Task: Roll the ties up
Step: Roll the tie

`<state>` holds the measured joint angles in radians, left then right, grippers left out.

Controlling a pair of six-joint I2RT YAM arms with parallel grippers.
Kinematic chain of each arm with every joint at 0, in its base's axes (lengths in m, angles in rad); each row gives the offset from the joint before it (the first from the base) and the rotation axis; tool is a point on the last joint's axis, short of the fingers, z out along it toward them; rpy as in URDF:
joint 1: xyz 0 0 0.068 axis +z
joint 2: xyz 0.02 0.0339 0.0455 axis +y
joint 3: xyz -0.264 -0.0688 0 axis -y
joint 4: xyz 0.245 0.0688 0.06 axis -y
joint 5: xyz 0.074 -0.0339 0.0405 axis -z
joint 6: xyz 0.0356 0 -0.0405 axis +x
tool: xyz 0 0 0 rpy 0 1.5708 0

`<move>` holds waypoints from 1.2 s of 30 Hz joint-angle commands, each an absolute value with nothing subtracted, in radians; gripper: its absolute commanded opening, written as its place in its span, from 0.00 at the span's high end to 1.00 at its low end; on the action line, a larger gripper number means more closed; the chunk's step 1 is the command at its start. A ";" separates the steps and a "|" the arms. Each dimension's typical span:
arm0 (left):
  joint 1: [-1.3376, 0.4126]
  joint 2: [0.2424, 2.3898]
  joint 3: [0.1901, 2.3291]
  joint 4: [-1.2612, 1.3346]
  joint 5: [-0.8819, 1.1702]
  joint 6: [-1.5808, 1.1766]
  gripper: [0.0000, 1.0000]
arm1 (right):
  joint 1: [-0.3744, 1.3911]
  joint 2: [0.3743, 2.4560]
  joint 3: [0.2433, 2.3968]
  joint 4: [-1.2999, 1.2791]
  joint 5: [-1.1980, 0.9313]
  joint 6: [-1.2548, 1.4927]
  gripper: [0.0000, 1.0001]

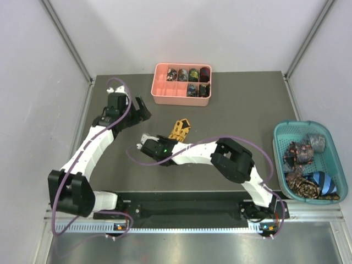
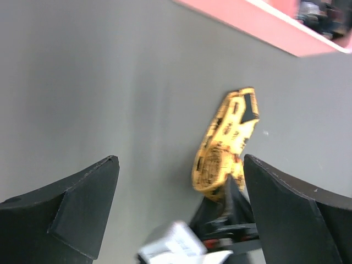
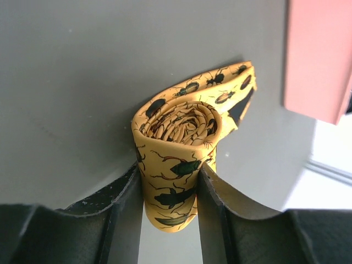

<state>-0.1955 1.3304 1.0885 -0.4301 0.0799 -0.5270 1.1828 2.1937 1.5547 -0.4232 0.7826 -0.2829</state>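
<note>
Ties [image 1: 301, 184] heaped loose in a teal basket [image 1: 300, 125], nearest of all and well apart to the right of the right jaws: dark floral ones tangled together, a blue striped one [image 1: 322, 180] at the near right corner.

Further in, a golden-yellow tie [image 3: 181, 140] printed with dark beetles, wound into a tight coil and pinched at its lower part between the right jaws, clenched on it from both sides. Spiral end-face of the coil turned back along the jaws. Pointed end of the same tie sticking out past the coil on the far side, away from the jaws, over the grey bench [image 1: 242, 110]. Cannot tell whether coil or pointed end touches the bench.

Beyond and to the left of the right jaws, the left jaws released, spread wide, holding nothing, hung above the bench and aimed toward the yellow coil, apart from it.

Farthest out, past both pairs of jaws, a pink compartment tray [image 1: 165, 91] at the far edge of the bench. Rolled ties [image 1: 193, 74] standing in its cells as small dark coils: four along the far row, two more in the right-hand cells of the near row.
</note>
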 commanded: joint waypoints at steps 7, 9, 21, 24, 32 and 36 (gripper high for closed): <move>-0.109 1.123 0.801 -0.223 -0.060 -0.733 0.01 | 1.071 2.069 1.499 -0.448 0.160 -0.187 1.00; -0.098 1.098 0.746 -0.203 -0.055 -0.765 0.01 | 1.049 2.062 1.499 -0.451 0.074 -0.179 1.00; -0.094 1.205 0.646 -0.034 0.219 -0.649 0.01 | 0.832 2.083 1.534 -0.508 -0.396 -0.089 1.00; -0.135 1.261 0.663 -0.017 0.256 -0.603 0.02 | 0.784 2.092 1.534 -0.508 -0.489 -0.046 1.00; -0.356 1.342 0.719 -0.008 0.089 -0.437 0.02 | 0.689 2.103 1.523 -0.485 -0.658 0.054 1.00; -0.429 1.333 0.695 0.073 0.052 -0.328 0.01 | 0.660 2.126 1.537 -0.492 -0.713 0.063 1.00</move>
